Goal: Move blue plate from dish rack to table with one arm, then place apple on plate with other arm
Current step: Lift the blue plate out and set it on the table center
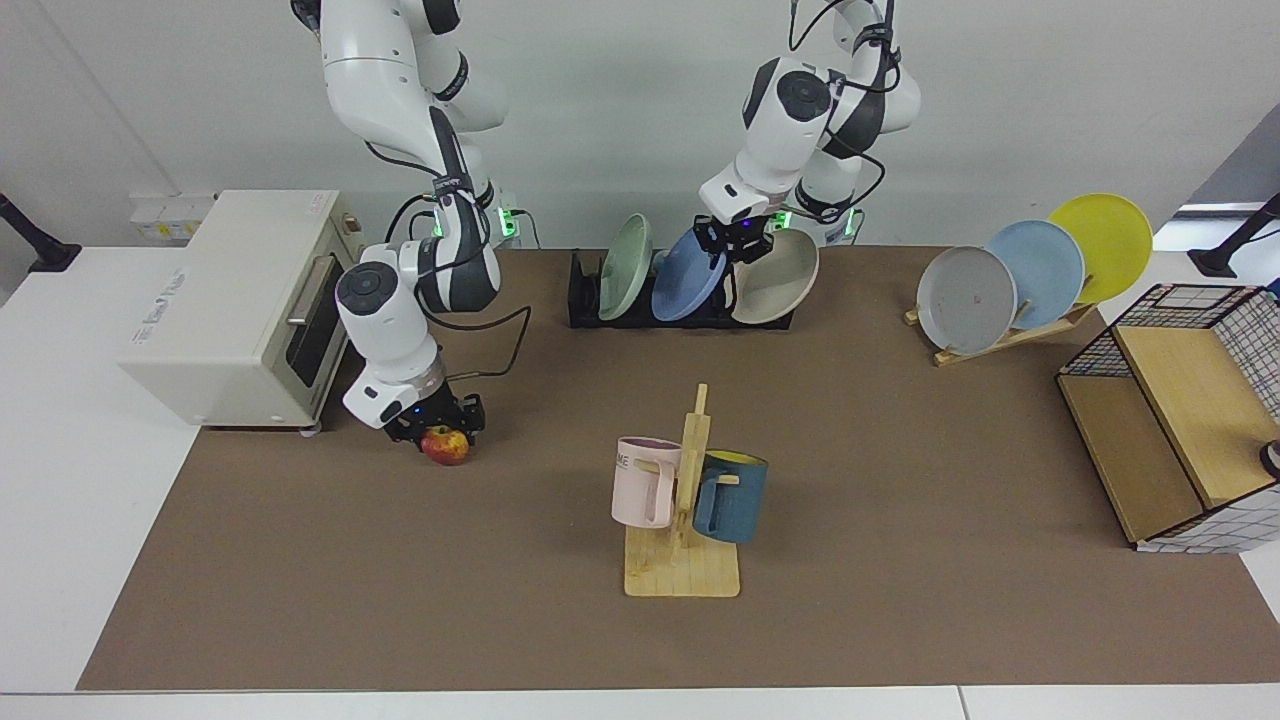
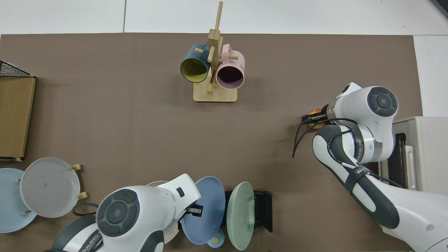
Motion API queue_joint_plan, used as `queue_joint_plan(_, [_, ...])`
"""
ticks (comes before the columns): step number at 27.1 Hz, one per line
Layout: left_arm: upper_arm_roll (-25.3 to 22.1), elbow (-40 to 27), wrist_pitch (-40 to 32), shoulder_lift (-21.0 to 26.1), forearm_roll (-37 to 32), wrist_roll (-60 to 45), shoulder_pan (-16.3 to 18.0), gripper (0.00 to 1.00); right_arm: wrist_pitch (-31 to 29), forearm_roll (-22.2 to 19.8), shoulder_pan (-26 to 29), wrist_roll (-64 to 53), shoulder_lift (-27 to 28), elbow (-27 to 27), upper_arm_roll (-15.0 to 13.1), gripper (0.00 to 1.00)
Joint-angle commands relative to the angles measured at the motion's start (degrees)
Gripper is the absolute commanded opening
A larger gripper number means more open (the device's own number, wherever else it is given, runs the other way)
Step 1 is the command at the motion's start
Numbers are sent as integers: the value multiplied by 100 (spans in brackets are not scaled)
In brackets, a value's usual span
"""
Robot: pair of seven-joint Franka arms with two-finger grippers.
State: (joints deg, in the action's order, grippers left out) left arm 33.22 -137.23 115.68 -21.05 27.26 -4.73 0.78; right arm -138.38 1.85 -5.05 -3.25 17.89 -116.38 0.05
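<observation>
The blue plate [image 1: 688,288] stands tilted in the black dish rack [image 1: 582,300], between a green plate [image 1: 625,267] and a beige plate [image 1: 776,278]. My left gripper [image 1: 738,243] is shut on the blue plate's upper rim. From above, the blue plate [image 2: 205,210] shows beside the left arm, whose wrist covers the gripper. The red and yellow apple [image 1: 446,445] rests on the brown mat of the table [image 1: 900,450], near the oven. My right gripper [image 1: 436,428] sits low over the apple, shut on it. In the top view the apple [image 2: 314,112] is mostly hidden.
A cream toaster oven [image 1: 230,300] stands behind the right arm. A wooden mug tree [image 1: 685,520] with a pink and a dark blue mug stands mid-mat. A wooden stand [image 1: 1005,335] holds grey, pale blue and yellow plates. A wire-and-wood shelf [image 1: 1180,420] sits beyond it.
</observation>
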Motion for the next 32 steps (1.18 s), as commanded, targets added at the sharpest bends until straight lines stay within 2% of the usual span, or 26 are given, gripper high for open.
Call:
queue_joint_plan(1, [-640,608,-669,109,-18,192,89,0,-154,105,4,-141,-5,-43,13,0])
queue_joint_plan(5, [-799,1188,-714,645,-27,148,141,0,-31,104,4,-150,-119,159,22,0])
queue_joint_plan(9, [-1256,1540,-626,997,-71,201,142,0,267,96,-153,-106,-347,273,13,0])
queue_joint_plan(13, [-1449,1787,-530,1261,-360,271,150,0,864,96,-119,-114,-620,449,13,0])
queue_joint_plan(16, [-1695,1822,-187,1454,-432,464,150,0,1321,96,-93,-114,-839,572,4,0])
queue_joint_plan(19, [-1950,1971,111,1857,-230,955,133,0,1804,78,-66,-114,-1033,756,-13,0])
queue_joint_plan(23, [-2003,2147,349,2499,261,1517,255,0,2289,69,-66,-106,-1148,985,-49,0])
queue_joint_plan(26, [-2021,2191,376,2702,823,2141,414,0,2342,61,-40,-105,-1165,1012,-57,0])
queue_joint_plan(32, [-2091,2165,394,3071,1501,3048,572,0,2316,43,-57,-88,-1192,1021,-31,0])
